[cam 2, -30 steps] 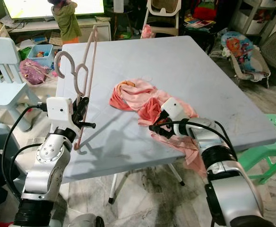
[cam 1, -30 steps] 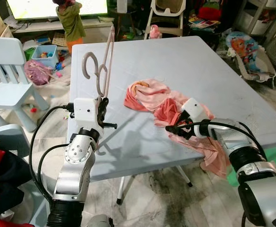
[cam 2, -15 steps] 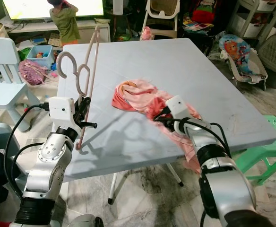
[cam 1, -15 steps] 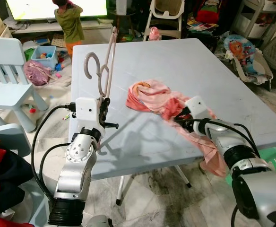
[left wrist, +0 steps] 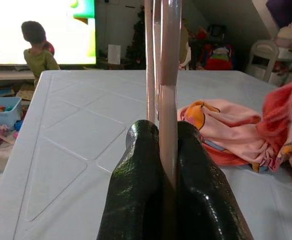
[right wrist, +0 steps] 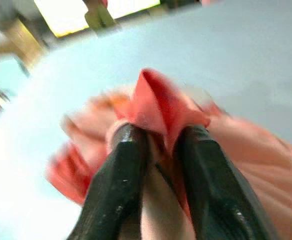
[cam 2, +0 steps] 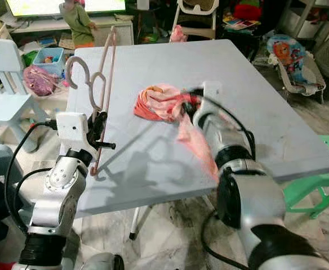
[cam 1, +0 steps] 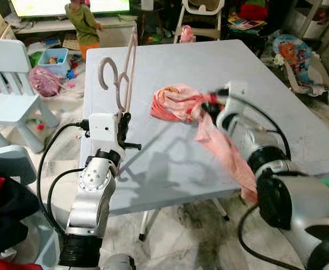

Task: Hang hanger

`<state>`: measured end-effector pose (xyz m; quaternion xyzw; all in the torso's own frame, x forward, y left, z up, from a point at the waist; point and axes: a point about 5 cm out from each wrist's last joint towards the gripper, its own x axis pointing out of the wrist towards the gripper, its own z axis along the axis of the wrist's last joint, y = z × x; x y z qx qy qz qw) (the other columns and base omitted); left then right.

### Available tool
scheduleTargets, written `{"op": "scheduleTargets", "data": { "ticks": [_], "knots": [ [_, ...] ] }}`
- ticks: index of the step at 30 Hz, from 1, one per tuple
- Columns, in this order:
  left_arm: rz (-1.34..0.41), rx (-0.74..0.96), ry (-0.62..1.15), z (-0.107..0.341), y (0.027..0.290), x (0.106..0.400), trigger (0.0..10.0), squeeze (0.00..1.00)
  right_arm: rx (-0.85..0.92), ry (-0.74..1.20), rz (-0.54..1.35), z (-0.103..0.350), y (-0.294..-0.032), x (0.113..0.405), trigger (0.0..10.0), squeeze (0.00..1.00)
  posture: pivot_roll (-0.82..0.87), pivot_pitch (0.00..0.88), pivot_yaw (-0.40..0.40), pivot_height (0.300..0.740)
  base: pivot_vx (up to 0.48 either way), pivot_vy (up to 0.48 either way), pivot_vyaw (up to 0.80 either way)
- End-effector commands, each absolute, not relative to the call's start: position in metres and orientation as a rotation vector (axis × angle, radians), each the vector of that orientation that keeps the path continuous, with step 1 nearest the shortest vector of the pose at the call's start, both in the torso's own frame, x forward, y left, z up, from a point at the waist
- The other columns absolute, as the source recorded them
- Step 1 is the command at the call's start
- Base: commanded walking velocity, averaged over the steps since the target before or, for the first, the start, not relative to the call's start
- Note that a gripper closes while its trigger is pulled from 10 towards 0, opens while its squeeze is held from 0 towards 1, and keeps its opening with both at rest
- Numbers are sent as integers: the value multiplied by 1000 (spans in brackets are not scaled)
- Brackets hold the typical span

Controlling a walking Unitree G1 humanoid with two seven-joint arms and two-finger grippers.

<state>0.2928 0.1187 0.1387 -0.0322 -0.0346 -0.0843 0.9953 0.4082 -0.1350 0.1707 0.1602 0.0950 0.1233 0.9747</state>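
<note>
A pale pink hanger point(cam 1: 123, 73) stands upright over the left side of the table, hook at the top left. My left gripper point(cam 1: 121, 125) is shut on its lower bar, and the same bar rises between the black fingers point(left wrist: 186, 165) in the left wrist view. A pink and red garment point(cam 1: 178, 104) lies bunched in the middle of the table, one end lifted and trailing toward the front edge. My right gripper point(cam 1: 208, 106) is shut on a red fold of the garment point(right wrist: 161, 105), raised above the table and blurred.
The light blue folding table point(cam 1: 260, 84) has free surface at its far and right sides. A small blue chair point(cam 1: 9, 79) stands to the left. A person point(cam 1: 83, 22) stands by a bright screen beyond the table, among toys and clutter. A green stool point(cam 2: 322, 174) is at right.
My right gripper has swung up and toward the table's middle, lifting the garment's end off the table. The left gripper and hanger have held still.
</note>
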Motion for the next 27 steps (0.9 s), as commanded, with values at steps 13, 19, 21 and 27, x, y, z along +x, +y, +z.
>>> {"op": "scheduleTargets", "data": {
  "ticks": [13,19,21,27],
  "knots": [
    [-146,-52,78,107,123,287,10000,0,-303,86,446,164,-150,396,10000,0,56,0,-68,740,0,0,0],
    [-165,-53,85,105,120,288,10000,0,-358,235,460,155,-235,372,10000,1000,29,0,-55,740,0,0,0],
    [-178,-57,83,106,116,288,10000,0,-354,272,491,151,-251,362,10000,1000,25,0,-47,740,0,0,0],
    [-197,-54,85,106,116,287,10000,0,-366,401,645,138,-280,326,10000,1000,24,0,-35,740,0,0,0]
  ]
}}
